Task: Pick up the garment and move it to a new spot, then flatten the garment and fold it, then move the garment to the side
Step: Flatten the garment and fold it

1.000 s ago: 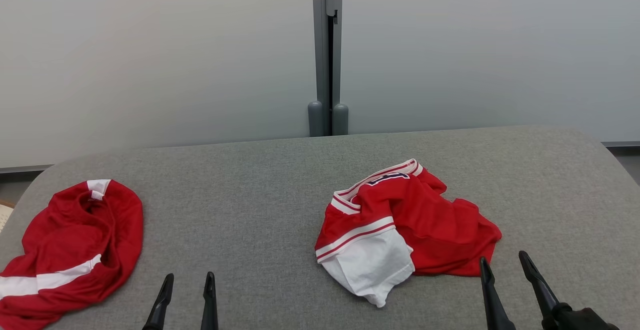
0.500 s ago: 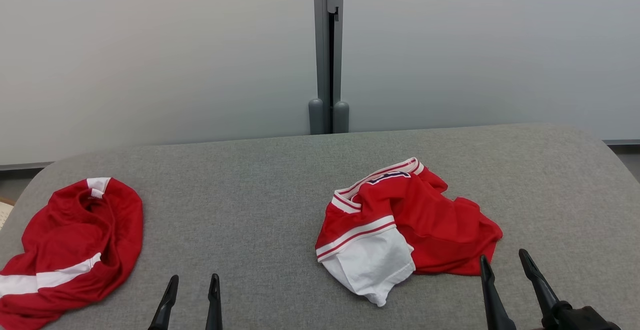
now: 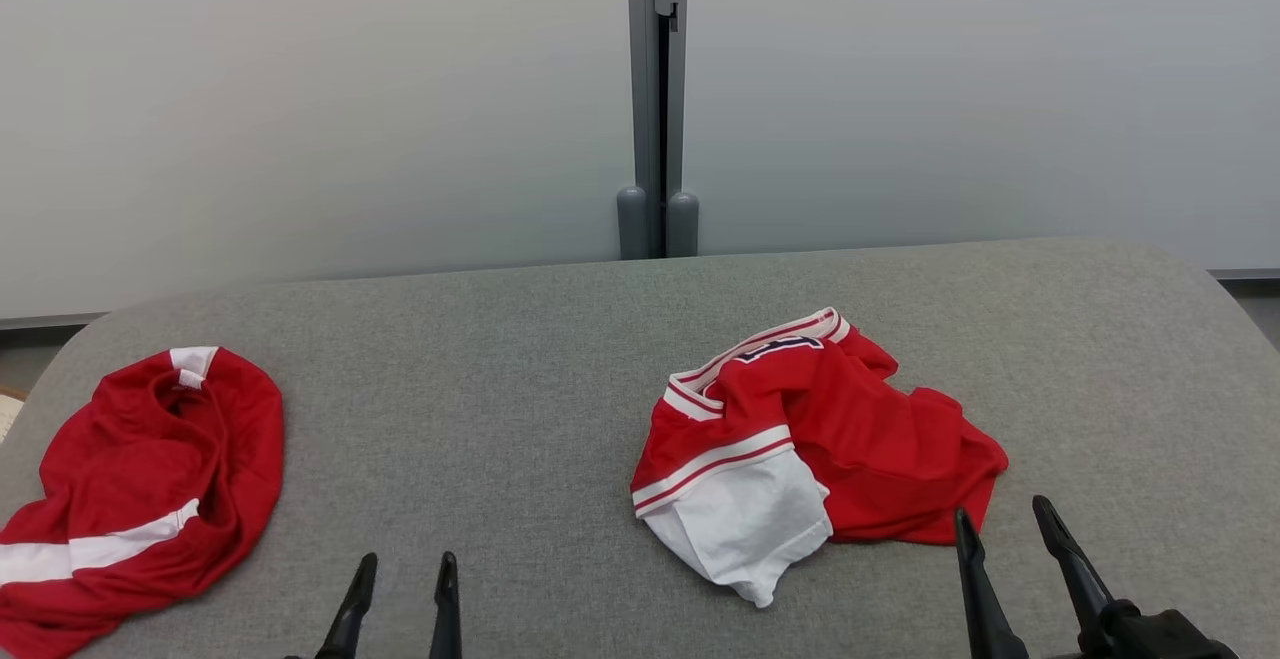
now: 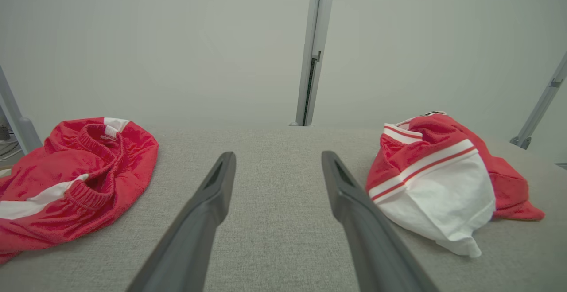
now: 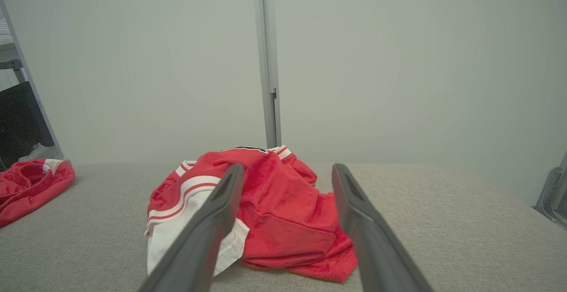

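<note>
From the head camera I see the crumpled red-and-white jersey (image 3: 850,429) lying on the grey padded table (image 3: 500,389), right of centre and towards my near edge. Its white panel faces me, and its striped trim is turned up at the back. My right gripper (image 3: 1002,511) hovers just beside the jersey's near right corner with its jaws spread wide and nothing between them. Through the right wrist camera, the red cloth sits straight ahead between the two fingers but apart from them. My left gripper (image 3: 406,564) is low in the middle-left over bare table, also released and empty, well apart from the jersey. A second red garment with a white stripe and an elastic band (image 3: 150,479) lies heaped at the table's far left edge. Behind the table stand pale wall panels joined by a grey post (image 3: 657,89).
</note>
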Robot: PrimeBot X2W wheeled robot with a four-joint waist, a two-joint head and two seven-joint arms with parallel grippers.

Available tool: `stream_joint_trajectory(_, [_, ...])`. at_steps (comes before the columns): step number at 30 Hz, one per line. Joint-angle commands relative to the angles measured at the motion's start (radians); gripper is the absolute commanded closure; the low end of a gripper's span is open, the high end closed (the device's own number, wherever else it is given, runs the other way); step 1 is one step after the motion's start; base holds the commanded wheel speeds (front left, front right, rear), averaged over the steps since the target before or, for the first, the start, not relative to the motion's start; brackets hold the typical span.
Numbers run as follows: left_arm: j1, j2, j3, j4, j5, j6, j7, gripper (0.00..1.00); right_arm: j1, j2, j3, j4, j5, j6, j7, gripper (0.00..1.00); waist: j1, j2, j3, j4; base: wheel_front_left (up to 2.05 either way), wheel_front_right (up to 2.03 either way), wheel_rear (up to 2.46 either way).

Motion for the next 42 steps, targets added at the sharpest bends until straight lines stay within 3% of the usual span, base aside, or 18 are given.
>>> stream_joint_trajectory(1, [-0.031, 0.003, -0.010, 0.018, -0.002, -0.019, 0.000, 0.00, -0.013, -0.002, 0.002, -0.004, 0.000, 0.000, -0.001, 0.00, -0.0001, -0.0001, 0.009, -0.002, 0.00, 0.00, 0.00])
stream_joint_trajectory(6, [-0.124, 0.003, -0.074, 0.116, -0.039, -0.085, 0.000, 0.00, -0.030, -0.002, 0.018, -0.004, -0.007, 0.000, -0.001, 0.00, -0.0001, -0.0001, 0.048, -0.012, 0.00, 0.00, 0.00])
stream_joint_trajectory(7, [-0.183, 0.003, -0.110, 0.158, -0.057, -0.115, 0.000, 0.00, -0.040, -0.002, 0.024, -0.006, -0.010, 0.000, -0.001, 0.00, -0.0001, -0.0001, 0.070, -0.018, 0.00, 0.00, 0.00])
stream_joint_trajectory(14, [-0.377, 0.004, -0.226, 0.356, -0.099, -0.157, 0.000, 0.00, -0.069, -0.002, 0.054, 0.003, -0.019, 0.000, -0.001, 0.00, -0.0001, -0.0001, 0.134, -0.055, 0.00, 0.00, 0.00])
stream_joint_trajectory(22, [-0.540, 0.004, -0.315, 0.484, -0.154, -0.164, 0.000, 0.00, -0.110, -0.002, 0.062, 0.003, -0.018, 0.000, -0.001, 0.00, -0.0001, -0.0001, 0.204, -0.097, 0.00, 0.00, 0.00])
stream_joint_trajectory(29, [-0.625, 0.004, -0.336, 0.594, -0.217, -0.127, 0.000, 0.00, -0.142, -0.002, 0.078, -0.001, -0.009, 0.000, -0.001, 0.00, -0.0001, -0.0001, 0.241, -0.126, 0.00, 0.00, 0.00])
stream_joint_trajectory(36, [-0.693, 0.005, -0.380, 0.685, -0.250, -0.150, 0.000, 0.00, -0.160, -0.002, 0.075, -0.005, 0.000, 0.000, -0.001, 0.00, -0.0001, -0.0001, 0.274, -0.139, 0.00, 0.00, 0.00])
stream_joint_trajectory(38, [-0.707, 0.004, -0.392, 0.712, -0.254, -0.151, 0.000, 0.80, -0.166, -0.002, 0.075, -0.004, 0.001, 0.000, -0.001, 0.00, -0.0001, -0.0001, 0.278, -0.141, 0.00, 0.00, 0.00])
stream_joint_trajectory(39, [-0.713, 0.004, -0.398, 0.724, -0.264, -0.157, 0.000, 1.00, -0.169, -0.002, 0.075, -0.004, 0.002, 0.000, -0.001, 0.00, -0.0001, -0.0001, 0.280, -0.142, 0.00, 0.00, 0.00])
stream_joint_trajectory(42, [-0.723, 0.004, -0.415, 0.747, -0.294, -0.170, 0.000, 1.00, -0.172, -0.002, 0.075, -0.001, 0.006, 0.000, -0.001, 0.00, -0.0001, -0.0001, 0.280, -0.144, 0.00, 0.00, 0.00])
